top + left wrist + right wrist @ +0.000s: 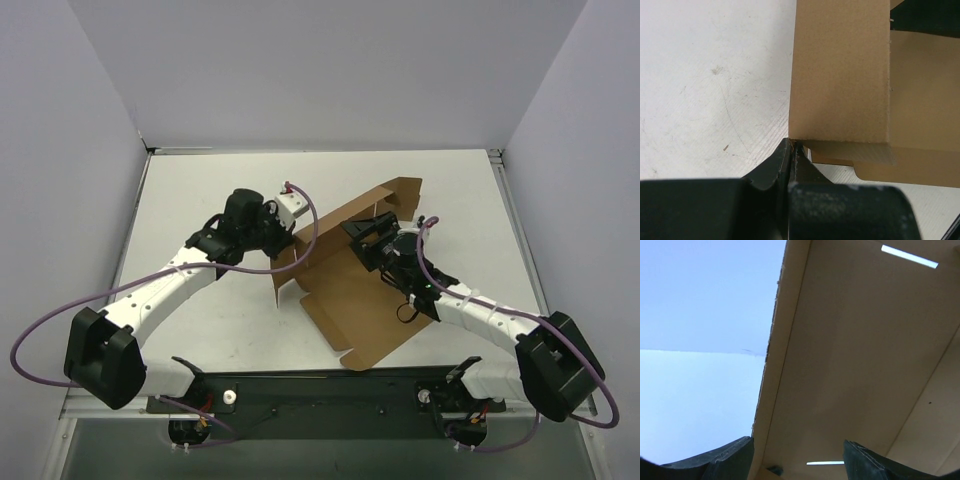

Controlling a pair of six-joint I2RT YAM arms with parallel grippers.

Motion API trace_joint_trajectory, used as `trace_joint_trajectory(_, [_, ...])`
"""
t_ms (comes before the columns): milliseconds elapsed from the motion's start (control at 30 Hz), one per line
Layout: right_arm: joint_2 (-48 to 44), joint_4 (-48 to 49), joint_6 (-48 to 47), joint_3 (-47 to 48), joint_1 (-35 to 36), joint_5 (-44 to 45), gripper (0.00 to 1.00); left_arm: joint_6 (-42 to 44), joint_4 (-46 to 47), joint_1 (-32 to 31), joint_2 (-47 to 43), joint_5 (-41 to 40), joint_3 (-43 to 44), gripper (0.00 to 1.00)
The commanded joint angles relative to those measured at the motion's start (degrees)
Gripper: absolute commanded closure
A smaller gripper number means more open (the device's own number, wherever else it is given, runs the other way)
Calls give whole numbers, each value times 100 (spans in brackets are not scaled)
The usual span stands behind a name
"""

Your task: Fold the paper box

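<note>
The paper box (350,300) is a brown die-cut cardboard sheet lying mid-table, with its far panels raised. My left gripper (283,243) is at the sheet's left side. In the left wrist view it (791,145) is shut, its tips pinching the lower corner of an upright flap of the paper box (840,75). My right gripper (368,238) reaches in under the raised far panel. In the right wrist view it (797,442) is open, its fingers wide apart, with the inside of the paper box (850,340) close ahead and nothing between them.
The white table (200,200) is bounded by pale walls at the back and on both sides. A black base rail (320,395) runs along the near edge. Purple cables (60,320) loop from each arm.
</note>
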Motion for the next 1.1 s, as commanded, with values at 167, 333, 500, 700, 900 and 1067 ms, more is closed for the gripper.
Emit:
trace_joint_trajectory(167, [289, 1172, 385, 189, -81, 85, 31, 190, 179, -64, -189, -323, -117, 100])
trace_joint_trajectory(333, [158, 1049, 201, 268, -125, 129, 31, 199, 170, -99, -171, -366, -99, 100])
trace_joint_trajectory(500, [218, 698, 60, 426, -221, 244, 30, 225, 187, -169, -198, -402, -134, 100])
trace_joint_trajectory(700, [623, 698, -36, 672, -354, 112, 31, 287, 187, -239, -198, -437, -161, 100])
trace_joint_trajectory(900, [123, 575, -905, 191, 75, 768, 35, 155, 100, -231, -101, -858, -64, 100])
trace_joint_trajectory(1067, [-615, -4, -1961, -443, 1286, 1702, 46, 50, 12, -204, 4, -876, 50, 100])
